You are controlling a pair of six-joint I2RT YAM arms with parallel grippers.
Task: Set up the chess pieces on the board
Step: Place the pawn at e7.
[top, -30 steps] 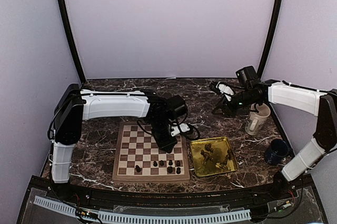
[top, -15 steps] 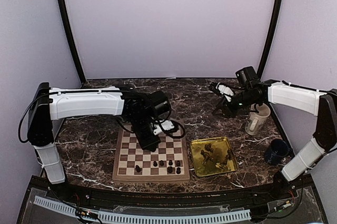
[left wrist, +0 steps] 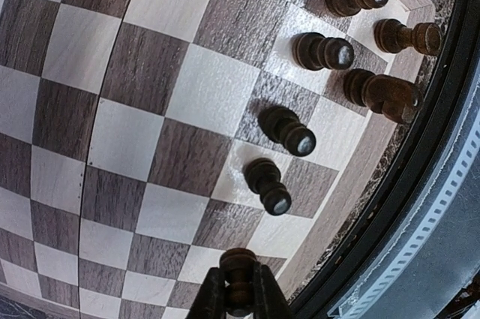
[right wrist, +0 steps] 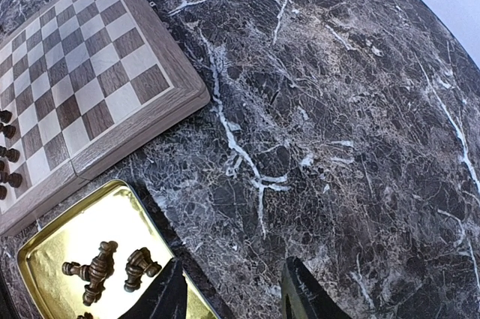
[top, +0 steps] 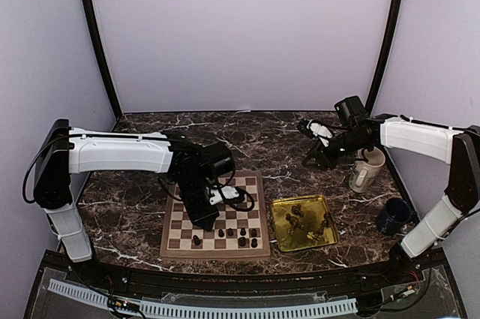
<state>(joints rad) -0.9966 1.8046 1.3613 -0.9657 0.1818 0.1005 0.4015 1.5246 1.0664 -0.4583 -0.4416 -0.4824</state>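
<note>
The board lies at the table's near middle. Several dark chess pieces stand along its near right rows, and one piece stands apart to their left. My left gripper hangs over the board's near left half, shut on one dark chess piece. In the left wrist view several pieces stand beyond it on the board. My right gripper is raised over bare marble at the back right. Its jaws stand open and empty.
A gold tray right of the board holds more dark pieces, also seen in the right wrist view. A white mug and a dark blue mug stand at the right. Purple walls enclose the table.
My left arm has swung left and toward the near edge, carrying the piece from the board's right side to its near left half. The right arm has hardly moved.
</note>
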